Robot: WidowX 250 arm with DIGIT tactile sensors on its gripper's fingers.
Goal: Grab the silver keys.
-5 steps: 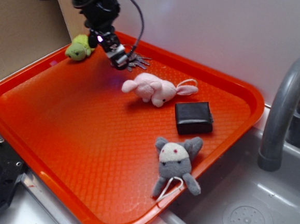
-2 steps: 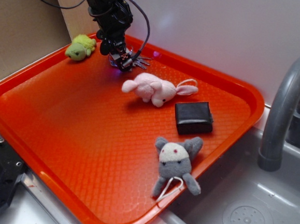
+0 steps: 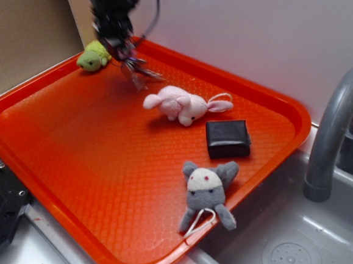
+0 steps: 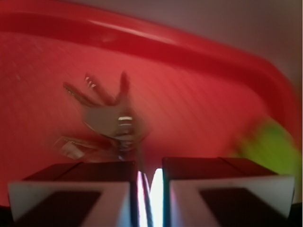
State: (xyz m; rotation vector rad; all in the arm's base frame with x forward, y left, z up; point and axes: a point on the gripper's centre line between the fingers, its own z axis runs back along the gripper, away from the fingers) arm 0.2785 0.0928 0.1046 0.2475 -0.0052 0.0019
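No readable text, labels, brands or nos. in either view. The black box (image 3: 227,138) on the orange tray (image 3: 70,160) shows a plain top, no print legible. Wrist view is too blurred to make out any marking (incl. on the silver keys (image 4: 111,118)).

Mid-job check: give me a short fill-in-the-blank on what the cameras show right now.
1. The gripper is shut on the silver ____.
2. The keys hang above the ____ tray.
3. The plush toy nearest the gripper is ____.
4. The black box lies between the pink toy and the ____ toy.

Missing words: keys; orange; green; grey
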